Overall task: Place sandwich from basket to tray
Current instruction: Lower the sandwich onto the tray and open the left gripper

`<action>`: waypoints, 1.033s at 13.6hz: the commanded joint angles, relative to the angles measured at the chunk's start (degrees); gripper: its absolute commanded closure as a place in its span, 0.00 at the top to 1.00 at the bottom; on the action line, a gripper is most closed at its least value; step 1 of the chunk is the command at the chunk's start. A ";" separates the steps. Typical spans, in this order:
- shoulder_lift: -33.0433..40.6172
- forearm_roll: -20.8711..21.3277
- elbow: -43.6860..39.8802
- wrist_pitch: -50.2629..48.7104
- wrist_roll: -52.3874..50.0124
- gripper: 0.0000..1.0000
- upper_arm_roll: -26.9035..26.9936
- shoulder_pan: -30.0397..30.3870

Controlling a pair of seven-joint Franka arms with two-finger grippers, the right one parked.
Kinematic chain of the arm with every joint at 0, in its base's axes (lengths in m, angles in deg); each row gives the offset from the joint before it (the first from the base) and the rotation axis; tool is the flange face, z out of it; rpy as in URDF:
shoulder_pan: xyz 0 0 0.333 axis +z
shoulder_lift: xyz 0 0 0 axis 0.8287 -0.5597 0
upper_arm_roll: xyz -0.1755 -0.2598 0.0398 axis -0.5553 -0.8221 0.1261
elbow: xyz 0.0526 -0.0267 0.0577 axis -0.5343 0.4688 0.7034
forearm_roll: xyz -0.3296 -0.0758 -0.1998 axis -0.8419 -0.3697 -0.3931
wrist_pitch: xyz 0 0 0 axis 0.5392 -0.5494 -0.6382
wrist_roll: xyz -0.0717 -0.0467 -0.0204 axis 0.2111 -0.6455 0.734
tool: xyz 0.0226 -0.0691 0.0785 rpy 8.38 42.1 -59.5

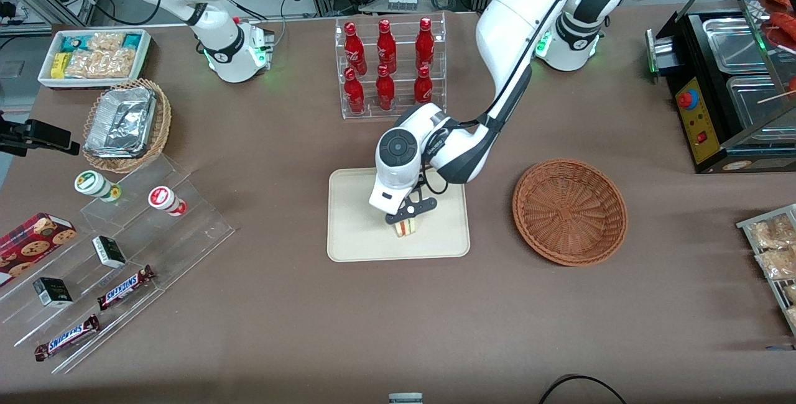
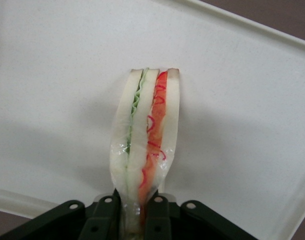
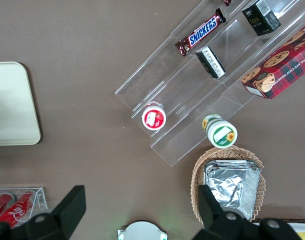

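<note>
Pinching the sandwich (image 1: 405,228) by one end, the gripper (image 1: 407,222) sits low over the tray (image 1: 354,217), centre of the front frame. Wrist view: fingers (image 2: 157,217) clamp the bread faces, so the pink-red and green filling edge faces the camera and the wedge's long axis runs straight away from the fingers, out over bare tray surface (image 2: 57,100). Whether its lower edge touches the tray, I cannot tell. Basket (image 1: 569,211) is empty, well apart toward the working arm's end. My read: transfer nearly done; next is a straight release, and the sandwich, held on edge, may tip onto a bread face.
</note>
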 commanded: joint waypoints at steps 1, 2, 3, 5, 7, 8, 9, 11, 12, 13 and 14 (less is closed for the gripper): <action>-0.82 -0.54 -1.81 0.38 -1.07 1.00 0.37 -0.41; -0.20 -0.71 -2.07 0.29 -1.07 1.00 0.37 -0.32; 1.11 -0.80 -2.25 -0.14 -1.16 1.00 0.28 -0.23; 4.01 -0.80 -2.34 -2.94 -1.07 1.00 0.37 -0.05; 7.26 -0.72 -2.86 -6.90 -1.07 1.00 0.37 -0.05; 8.75 -0.72 -2.87 -9.00 -1.07 1.00 0.37 -0.05; 10.33 -0.45 -2.87 -10.94 -0.90 1.00 0.45 -0.14; 13.06 -0.10 -2.87 -13.41 0.15 1.00 0.80 0.12; 14.29 -0.10 -2.78 -15.07 1.90 1.00 1.15 1.17; 15.61 -0.01 -2.78 -16.74 5.48 1.00 1.16 2.13; 16.93 0.25 -2.35 -18.76 8.91 1.00 1.24 2.75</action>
